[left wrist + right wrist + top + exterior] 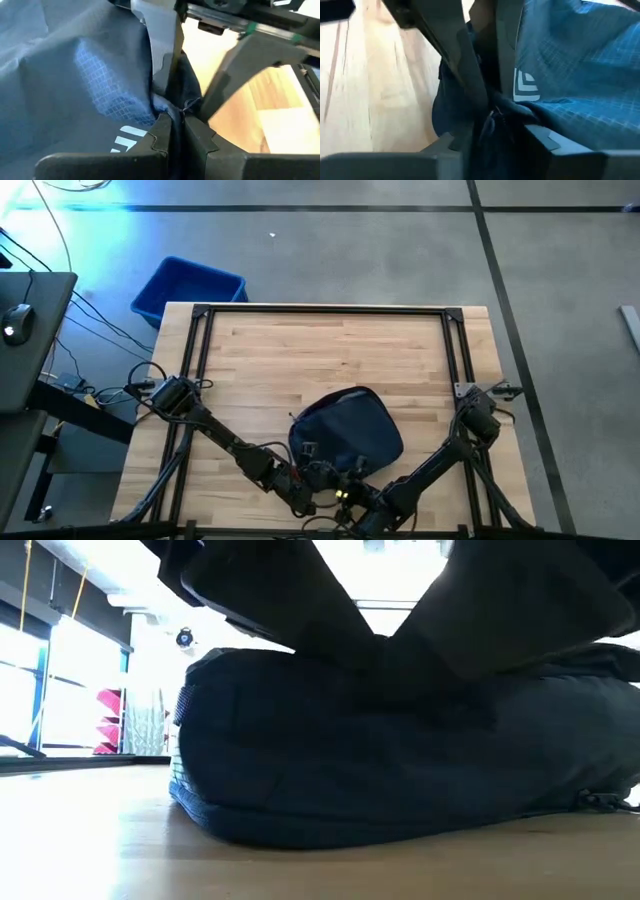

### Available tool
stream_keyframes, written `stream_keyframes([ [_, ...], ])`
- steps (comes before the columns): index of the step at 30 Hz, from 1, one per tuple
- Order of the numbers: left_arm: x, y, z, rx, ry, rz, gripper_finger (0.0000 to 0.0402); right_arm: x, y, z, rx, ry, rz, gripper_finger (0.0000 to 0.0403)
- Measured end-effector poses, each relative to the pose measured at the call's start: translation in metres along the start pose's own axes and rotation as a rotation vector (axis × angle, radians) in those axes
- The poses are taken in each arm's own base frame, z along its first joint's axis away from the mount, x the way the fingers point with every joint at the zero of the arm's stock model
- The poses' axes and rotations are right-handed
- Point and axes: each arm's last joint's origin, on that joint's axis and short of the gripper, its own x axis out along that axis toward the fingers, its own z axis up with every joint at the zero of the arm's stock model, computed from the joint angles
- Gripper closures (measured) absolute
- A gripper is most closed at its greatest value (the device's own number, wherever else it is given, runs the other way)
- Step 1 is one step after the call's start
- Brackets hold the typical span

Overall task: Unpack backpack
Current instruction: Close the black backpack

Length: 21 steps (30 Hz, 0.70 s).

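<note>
- The backpack (347,430) lies flat on the wooden table (320,350), near the front edge and roughly midway between the two arms; it is dark navy, rounded, and the largest thing on the tabletop.
- From table height the backpack (400,770) fills most of the scene, its lower seam resting on the wood, with both dark arms coming down onto its top.
- The left gripper (305,498) sits at the bag's front edge, on the left of the pair. Its own camera shows the left gripper (177,127) with its two dark fingers (160,135) drawn tight together, a bunched fold of the navy fabric (90,85) pinched between the tips.
- A white printed label (131,137) shows on the fabric just beside that pinch.
- The right gripper (362,498) is close beside the left one at the same front edge of the bag. In its own camera the right gripper (492,125) has its fingers (542,137) narrowly parted and closed around a dark gathered bit of the backpack (580,75), with what looks like a small zipper pull or tab at the pinch; I cannot make out which.
- The same white label (525,85) shows just beside that grip.
- A bright blue plastic bin (188,288) stands on the floor beyond the table's far left corner, well apart from the bag.
- A computer mouse (17,320) rests on a dark side desk (30,350) to the left.
</note>
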Motion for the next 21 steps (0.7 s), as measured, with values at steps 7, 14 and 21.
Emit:
stream_keyframes([
  [7,-0.001,-0.002,-0.001,0.104,0.018,-0.046,0.0363,-0.005,0.000,0.003,-0.010,0.103,0.072,0.0398],
  [14,-0.009,-0.017,-0.003,0.256,-0.024,-0.074,0.0262,-0.015,0.004,0.020,-0.065,0.197,0.176,0.0401],
  [21,-0.007,-0.017,-0.001,0.234,-0.053,-0.043,0.0205,-0.014,0.004,0.027,-0.114,0.205,0.202,0.0402],
])
